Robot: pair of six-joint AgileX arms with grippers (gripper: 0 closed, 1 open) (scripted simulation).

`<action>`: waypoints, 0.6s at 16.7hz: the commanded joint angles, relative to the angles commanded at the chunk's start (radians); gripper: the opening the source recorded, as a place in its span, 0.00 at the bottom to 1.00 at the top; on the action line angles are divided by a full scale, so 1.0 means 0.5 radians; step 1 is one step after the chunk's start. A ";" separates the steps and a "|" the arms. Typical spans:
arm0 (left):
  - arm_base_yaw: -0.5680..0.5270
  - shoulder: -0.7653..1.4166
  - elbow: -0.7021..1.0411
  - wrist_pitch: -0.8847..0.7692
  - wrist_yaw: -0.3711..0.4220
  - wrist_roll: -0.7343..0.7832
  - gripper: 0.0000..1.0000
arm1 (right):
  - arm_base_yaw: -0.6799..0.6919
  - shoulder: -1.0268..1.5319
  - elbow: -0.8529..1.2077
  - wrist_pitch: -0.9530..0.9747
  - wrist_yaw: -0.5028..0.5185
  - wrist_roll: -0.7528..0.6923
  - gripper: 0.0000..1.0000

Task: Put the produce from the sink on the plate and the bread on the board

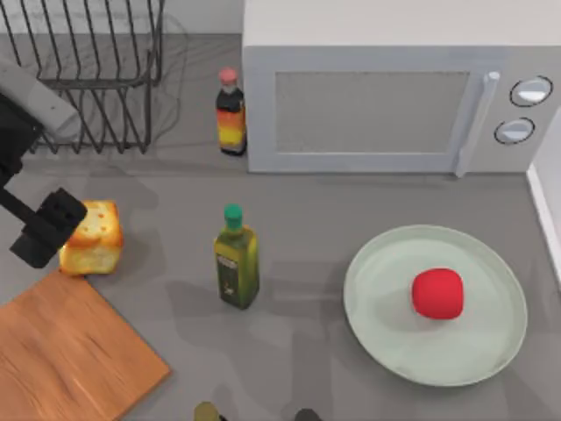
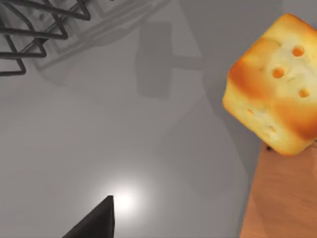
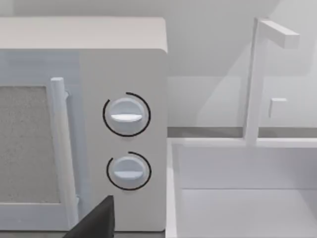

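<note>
The golden bread stands on the table just beyond the far corner of the wooden board. My left gripper hangs open right beside the bread's left side, with nothing between its fingers. In the left wrist view one dark fingertip shows over bare table, with the bread and the board's corner off to the side. The red produce lies on the pale green plate at the right. One dark finger of my open right gripper faces the microwave's dials and the sink.
A green-capped oil bottle stands mid-table between bread and plate. A red-capped sauce bottle stands by the microwave at the back. A wire dish rack fills the back left corner. The sink's edge runs along the right.
</note>
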 joint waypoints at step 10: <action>-0.271 1.595 1.309 -1.032 -0.224 0.620 1.00 | 0.000 0.000 0.000 0.000 0.000 0.000 1.00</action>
